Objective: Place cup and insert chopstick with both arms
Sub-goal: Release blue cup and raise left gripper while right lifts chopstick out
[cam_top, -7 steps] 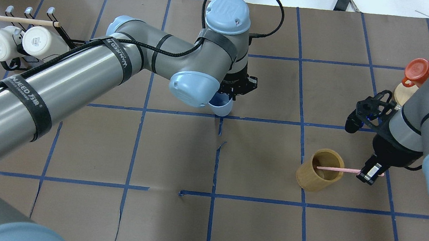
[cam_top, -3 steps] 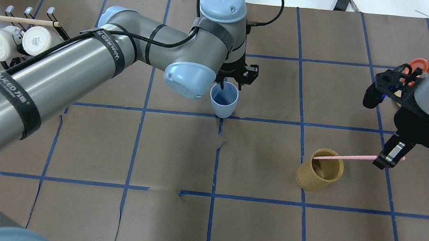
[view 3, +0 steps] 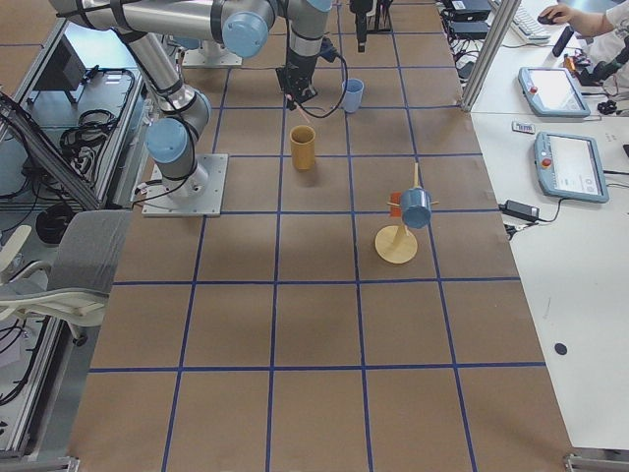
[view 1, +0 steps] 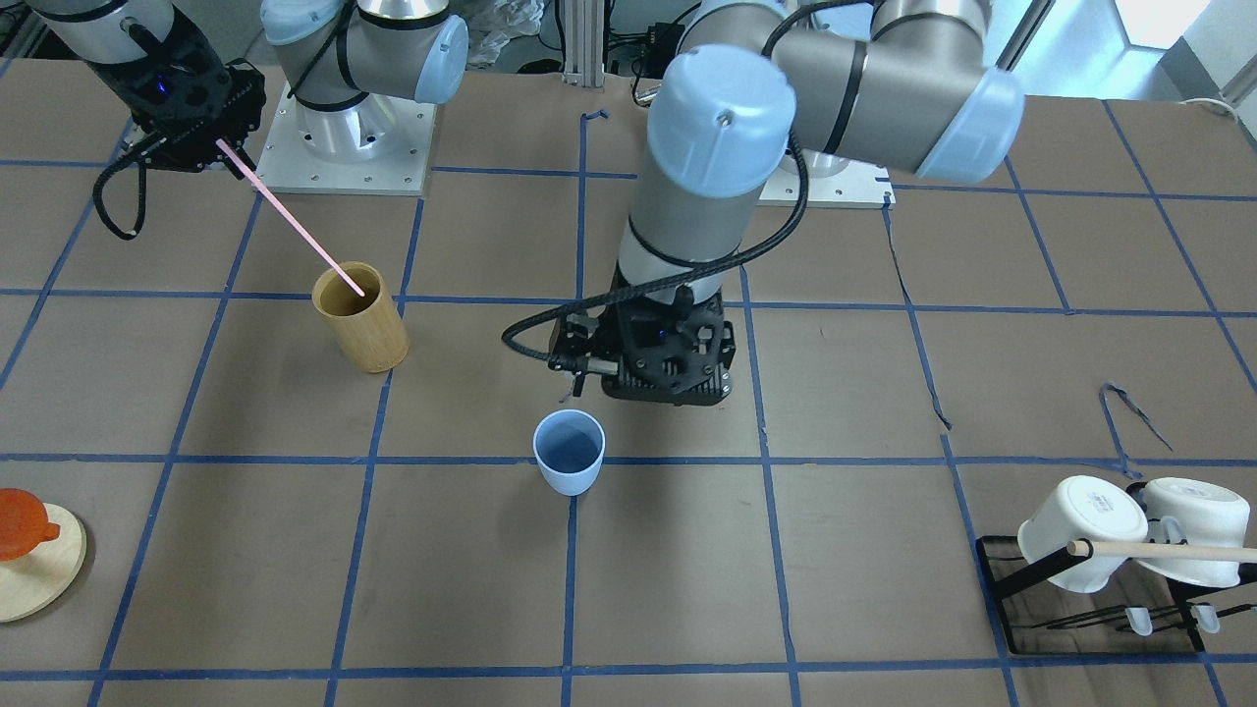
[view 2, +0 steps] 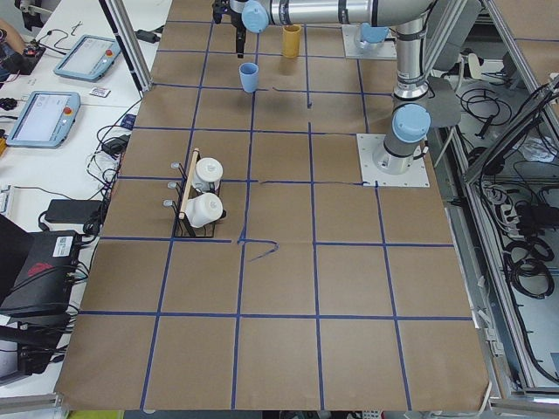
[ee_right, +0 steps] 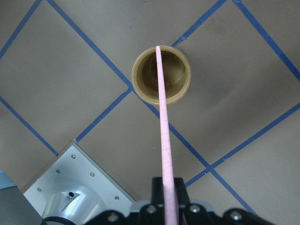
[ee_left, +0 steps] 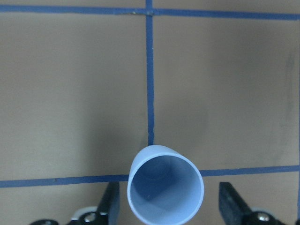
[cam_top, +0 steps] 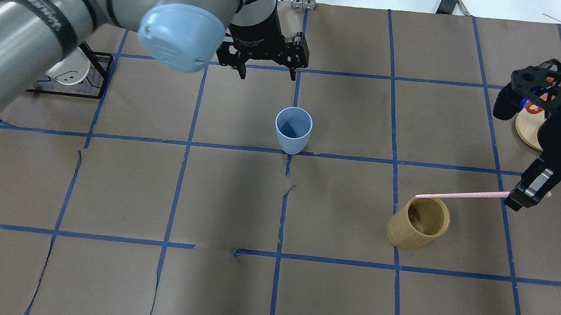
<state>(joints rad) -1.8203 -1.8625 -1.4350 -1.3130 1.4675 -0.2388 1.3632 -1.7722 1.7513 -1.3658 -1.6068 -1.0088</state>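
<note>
The light-blue cup [cam_top: 293, 129] stands upright and empty on the table at a tape crossing; it also shows in the front view [view 1: 569, 452] and the left wrist view [ee_left: 165, 190]. My left gripper [cam_top: 267, 70] is open and empty, raised above and just beyond the cup; in the wrist view its fingers [ee_left: 110, 206] flank the cup without touching it. My right gripper [cam_top: 525, 192] is shut on the pink chopstick [cam_top: 462, 194]. The stick slants down, and its tip is at the rim of the tan bamboo cup [cam_top: 419, 222], as the right wrist view shows [ee_right: 164, 117].
A black rack with two white mugs [view 1: 1110, 535] and a wooden dowel [view 1: 1169, 552] stands on the robot's far left. An orange cup [view 1: 20, 525] hangs on a round wooden stand [view 1: 39, 579] on the far right. Blue tape lines grid the brown table.
My left gripper let go of the cup and rose away from it; the cup now stands free. My right gripper lifted the chopstick, so its tip moved from inside the bamboo cup to the rim.
</note>
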